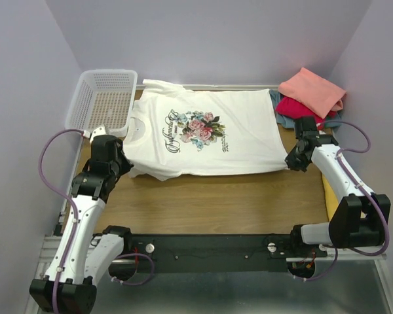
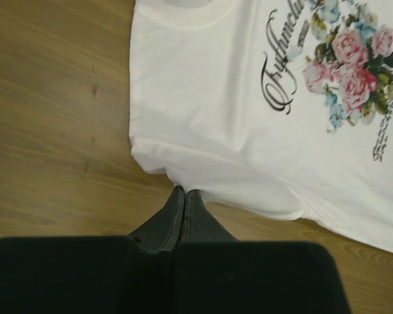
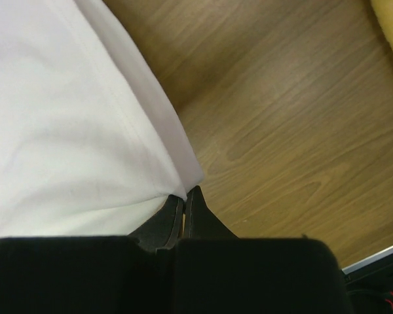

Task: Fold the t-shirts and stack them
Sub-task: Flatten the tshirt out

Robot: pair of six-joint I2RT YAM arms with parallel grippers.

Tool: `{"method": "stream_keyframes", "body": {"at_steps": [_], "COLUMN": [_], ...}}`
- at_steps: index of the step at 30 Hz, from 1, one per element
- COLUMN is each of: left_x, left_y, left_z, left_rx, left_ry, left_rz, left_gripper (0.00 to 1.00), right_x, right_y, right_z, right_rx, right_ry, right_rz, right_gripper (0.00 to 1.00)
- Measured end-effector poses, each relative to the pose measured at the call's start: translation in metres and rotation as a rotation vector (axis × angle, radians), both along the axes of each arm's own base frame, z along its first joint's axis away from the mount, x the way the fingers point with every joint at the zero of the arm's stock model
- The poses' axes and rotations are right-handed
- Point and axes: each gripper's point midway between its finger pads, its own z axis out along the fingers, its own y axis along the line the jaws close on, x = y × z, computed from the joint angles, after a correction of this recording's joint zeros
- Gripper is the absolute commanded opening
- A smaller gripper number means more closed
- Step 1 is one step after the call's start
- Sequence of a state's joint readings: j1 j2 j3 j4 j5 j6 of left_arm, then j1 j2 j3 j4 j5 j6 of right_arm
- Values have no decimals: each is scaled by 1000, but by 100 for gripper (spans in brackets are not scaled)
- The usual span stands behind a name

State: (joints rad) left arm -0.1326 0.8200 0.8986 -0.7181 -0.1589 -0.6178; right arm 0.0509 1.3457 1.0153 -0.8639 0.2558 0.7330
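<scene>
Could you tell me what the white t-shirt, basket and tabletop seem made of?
The white t-shirt looks like soft matte cloth, probably cotton: it wrinkles and has stitched hems. The basket seems white moulded plastic mesh. The tabletop shows smooth wood grain, wood or laminate.

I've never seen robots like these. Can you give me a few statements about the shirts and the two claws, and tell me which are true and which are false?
1. The white t-shirt lies spread on the table with its flower print up. True.
2. The left claw is wide open, away from any cloth. False: it is shut, pinching the edge of the white t-shirt's sleeve.
3. A salmon-pink shirt tops the folded pile in the far right corner. True.
4. The right claw grips the crimson shirt. False: it is shut on the white t-shirt's hem corner. The crimson shirt lies in the pile under the salmon-pink one.
</scene>
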Motion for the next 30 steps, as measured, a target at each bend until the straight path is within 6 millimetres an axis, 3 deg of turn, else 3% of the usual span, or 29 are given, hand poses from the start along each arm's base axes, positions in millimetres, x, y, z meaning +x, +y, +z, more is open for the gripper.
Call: {"method": "stream_keyframes", "body": {"at_steps": [5, 10, 13, 24, 30], "left_x": [-38, -65, -78, -93, -99], "left_y": [3, 9, 12, 11, 9], "left_z": [-34, -36, -29, -21, -9], "left_rx": [-26, -47, -67, -99, -108], "left_ry": [147, 181, 158, 123, 47], "left_rz": [35, 101, 132, 132, 94], "left_gripper": [0, 0, 0, 0, 0], "right_x": [-14, -34, -42, -67, -93], "right_y": [-2, -3, -7, -23, -19], "right_z": [-10, -22, -17, 11, -19], "right_rx": [-3, -1, -16, -74, -59], "right_ry": [48, 106, 94, 22, 124], "right_rz": [-48, -89, -123, -227, -215], "right_gripper": [1, 1, 1, 1, 1]}}
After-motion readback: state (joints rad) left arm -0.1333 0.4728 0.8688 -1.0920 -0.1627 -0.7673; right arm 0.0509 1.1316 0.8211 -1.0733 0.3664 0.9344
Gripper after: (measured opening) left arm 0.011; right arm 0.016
